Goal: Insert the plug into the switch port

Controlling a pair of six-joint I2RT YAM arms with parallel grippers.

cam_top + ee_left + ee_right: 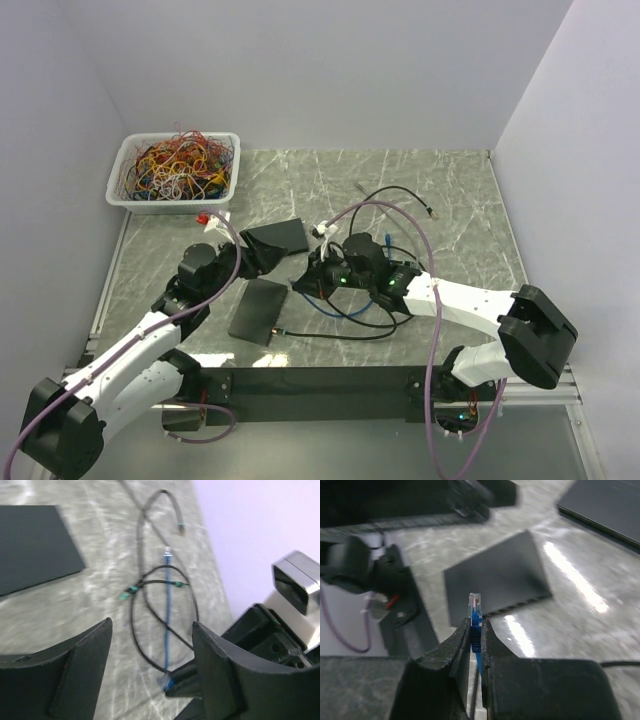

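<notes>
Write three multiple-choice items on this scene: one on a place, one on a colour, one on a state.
1. Where on the table is the wire basket?
A. far left corner
B. near right corner
C. centre

2. What colour is the cable in the right gripper?
A. red
B. blue
C. yellow

3. How is the left gripper?
A. shut on a plug
B. open, empty
C. shut on a switch

Answers:
1 A, the top view shows it at the far left corner.
2 B, the right wrist view shows blue between the jaws.
3 B, the left wrist view shows a wide gap with nothing in it.
</notes>
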